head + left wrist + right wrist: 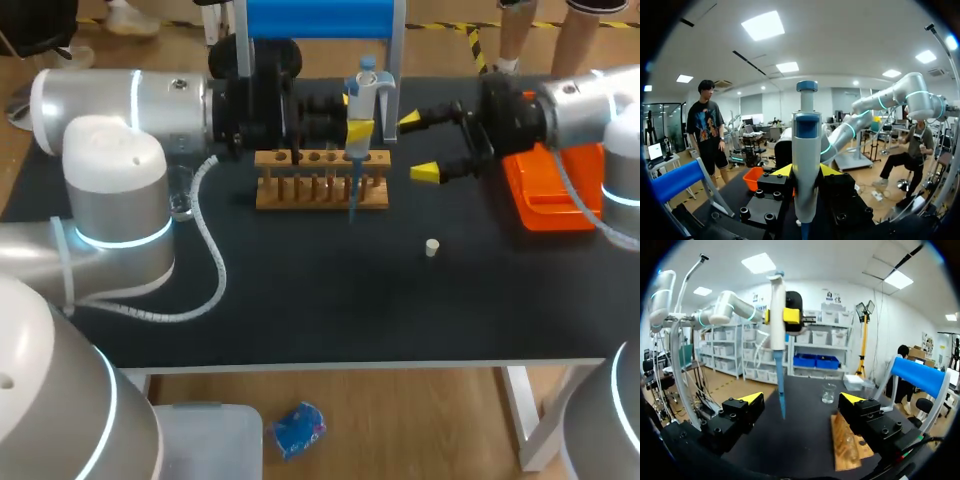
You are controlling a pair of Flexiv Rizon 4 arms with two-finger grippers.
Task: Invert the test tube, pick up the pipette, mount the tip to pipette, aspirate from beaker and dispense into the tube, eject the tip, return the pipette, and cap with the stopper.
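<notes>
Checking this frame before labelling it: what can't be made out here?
- Head view: the left arm hides most of the beaker; its level is unreadable.
- Head view: what stands in the rack holes is too small to tell.
- Left wrist view: the pipette blocks the table; its tip is cut off by the edge.

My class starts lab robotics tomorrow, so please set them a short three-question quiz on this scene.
1. Fill in: the stopper lies on the ____.
2. The left tool holds: A the stopper, B the pipette, C nothing.
3. True or false: the right tool is open.
Key: 1 table; 2 B; 3 true.
</notes>
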